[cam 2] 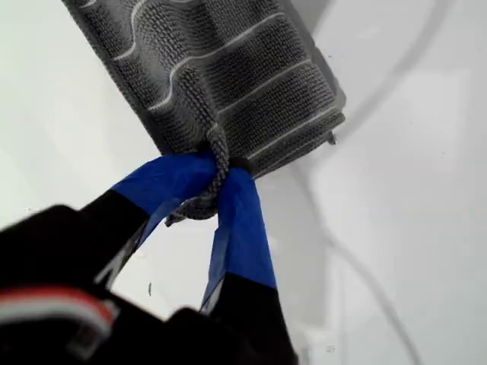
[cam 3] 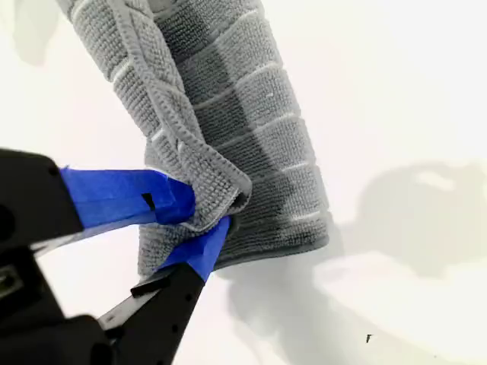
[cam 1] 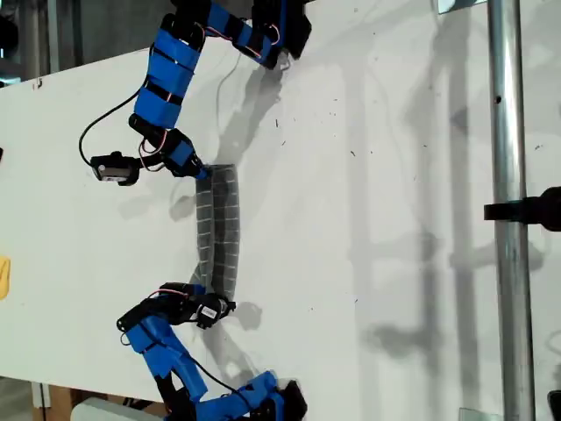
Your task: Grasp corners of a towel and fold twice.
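The grey towel with thin white stripes lies folded into a narrow strip on the white table. At each end of the strip, a blue arm's gripper pinches it, one toward the exterior view's top and one toward its bottom. The wrist views do not show which arm is which. My first gripper is shut on a bunched corner at one end of the towel. My second gripper is shut on a folded-over corner at an end of the towel.
A small yellow object sits at the exterior view's left edge. A metal pole with a black clamp runs down the exterior view's right. The table's edge slants along the exterior view's left top.
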